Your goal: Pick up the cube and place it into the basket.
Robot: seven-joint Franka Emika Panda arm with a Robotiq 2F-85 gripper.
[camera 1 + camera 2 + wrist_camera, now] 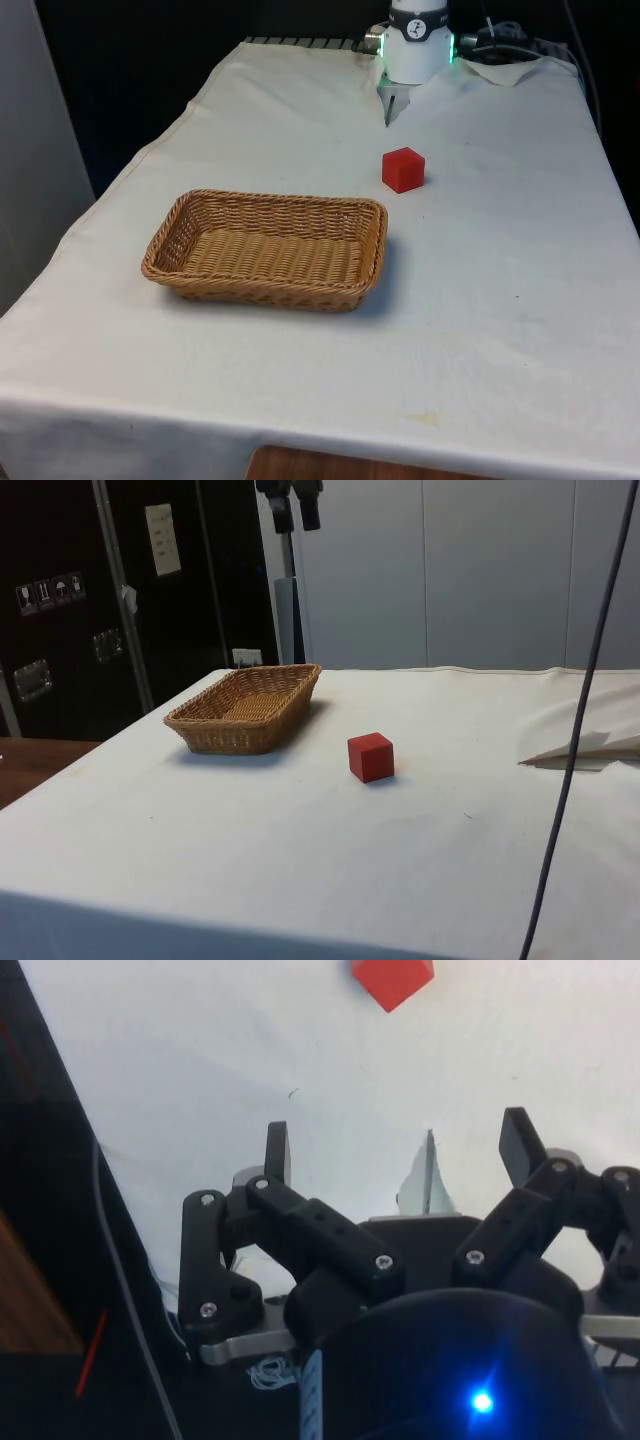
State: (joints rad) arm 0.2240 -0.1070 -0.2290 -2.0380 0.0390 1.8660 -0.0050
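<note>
the counter (520, 300), draped in a white cloth, is being seen carrying two things well apart from the robot's base. the wicker basket (268, 250) is being shown lying on the front view's left half, empty, its long side turned toward the camera. the red cube (403, 169) is being shown resting flat on the cloth, beyond the basket's far right corner and near it, not touching it. the gripper (398, 1150) is being held high above the counter, with the cube ahead of it rather than beneath it; in the side view the gripper (296, 510) is being seen at the top edge, well clear of everything. the jaws are being held apart, with nothing between them. the task is judged not yet begun, with the approach to the cube left to be made. trouble is being expected mainly from the cube's turned corners: if the jaws are closed across a diagonal, the cube could be twisted or squeezed out. the loose cloth could be caught by a low descent, and a low carry could be snagged on the basket's raised rim.
</note>
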